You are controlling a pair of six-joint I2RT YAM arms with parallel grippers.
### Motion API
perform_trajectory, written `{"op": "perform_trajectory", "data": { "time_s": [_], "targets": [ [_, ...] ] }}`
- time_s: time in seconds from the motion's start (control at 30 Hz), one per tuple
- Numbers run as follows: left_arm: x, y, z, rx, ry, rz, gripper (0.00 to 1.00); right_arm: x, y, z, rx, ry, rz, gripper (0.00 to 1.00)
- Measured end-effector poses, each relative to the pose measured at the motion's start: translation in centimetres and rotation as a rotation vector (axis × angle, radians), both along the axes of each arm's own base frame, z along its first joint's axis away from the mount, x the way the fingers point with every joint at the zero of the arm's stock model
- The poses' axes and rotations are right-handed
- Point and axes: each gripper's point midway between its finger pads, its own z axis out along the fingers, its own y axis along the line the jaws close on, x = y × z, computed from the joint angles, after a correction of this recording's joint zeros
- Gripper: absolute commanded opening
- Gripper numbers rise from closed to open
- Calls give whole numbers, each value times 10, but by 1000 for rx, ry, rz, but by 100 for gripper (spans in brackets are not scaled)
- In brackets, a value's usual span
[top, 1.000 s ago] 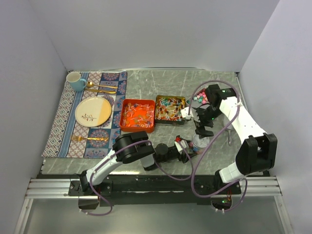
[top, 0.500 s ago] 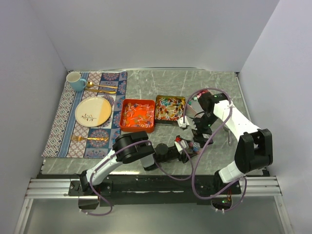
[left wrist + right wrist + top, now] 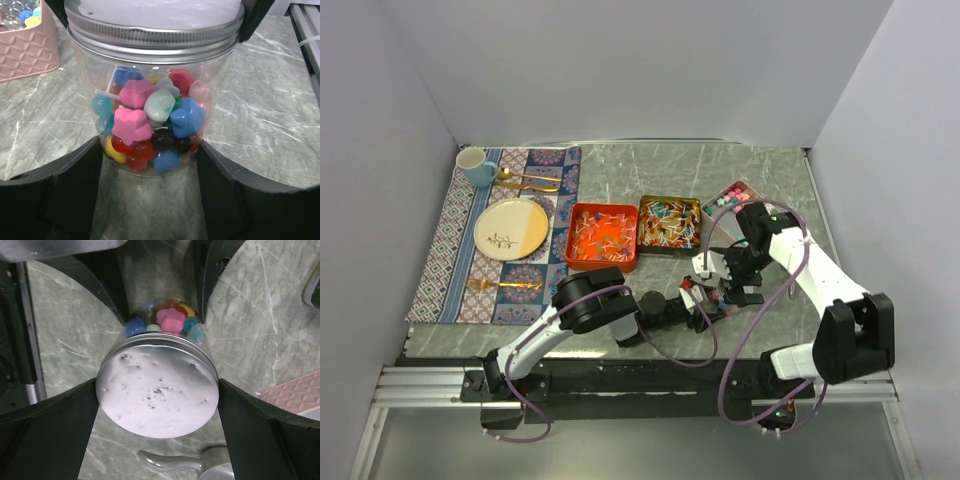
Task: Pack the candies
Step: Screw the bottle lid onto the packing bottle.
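A clear jar point(image 3: 155, 115) with a silver screw lid point(image 3: 157, 390) stands on the marble table and holds the candies point(image 3: 145, 120), pink, blue, green and red pieces. My left gripper point(image 3: 149, 145) is shut on the jar's lower body, one black finger pressed on each side. My right gripper point(image 3: 157, 382) comes down from above and stands open, its fingers point(image 3: 55, 430) flanking the lid's rim. In the top view the jar point(image 3: 725, 293) sits between both grippers at centre right, mostly hidden by the right gripper point(image 3: 728, 282).
A pink box point(image 3: 732, 194) with loose candies stands at the back right. An orange tray point(image 3: 602, 264) and a brown tray point(image 3: 669, 244) of wrapped sweets lie behind the jar. A metal scoop point(image 3: 175, 462) lies beside the jar. Plate point(image 3: 512, 228), mug point(image 3: 475, 166) and gold cutlery are at left.
My right arm has swung from near the pink box toward the near edge and down, so its open jaws now straddle the jar's lid. The left gripper and jar have not moved.
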Motion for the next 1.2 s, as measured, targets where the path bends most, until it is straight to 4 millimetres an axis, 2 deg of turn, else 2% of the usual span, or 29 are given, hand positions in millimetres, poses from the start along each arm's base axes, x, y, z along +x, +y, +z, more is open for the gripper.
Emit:
{"op": "perform_trajectory", "data": {
  "time_s": [0.27,0.4,0.5,0.67,0.8,0.87,0.97,1.1,1.2],
  "targets": [
    [-1,-2,0,-3,-1,-16,1,-1,-8,-7,3,-90,-1,100],
    [-1,-2,0,-3,-1,-19,1,-2,-29,-11,-51,-84,-61,100],
    [-1,-2,0,-3,0,-18,1,-13,-49,-17,-109,-27,-125,100],
    [6,0,1,-7,6,19,1,-47,-71,-20,-178,112,-197,100],
    [10,2,1,-7,6,35,1,-55,-88,-13,-186,105,-267,100],
    [12,2,1,-8,7,37,1,-51,-102,-1,-170,58,-324,100],
    [13,2,1,-8,6,40,1,-21,-110,33,-116,-109,-326,100],
    [15,2,1,-11,6,42,1,9,-93,62,-12,-263,-198,100],
    [15,2,1,-11,7,43,1,19,-78,67,49,-293,-95,100]
  ]
}}
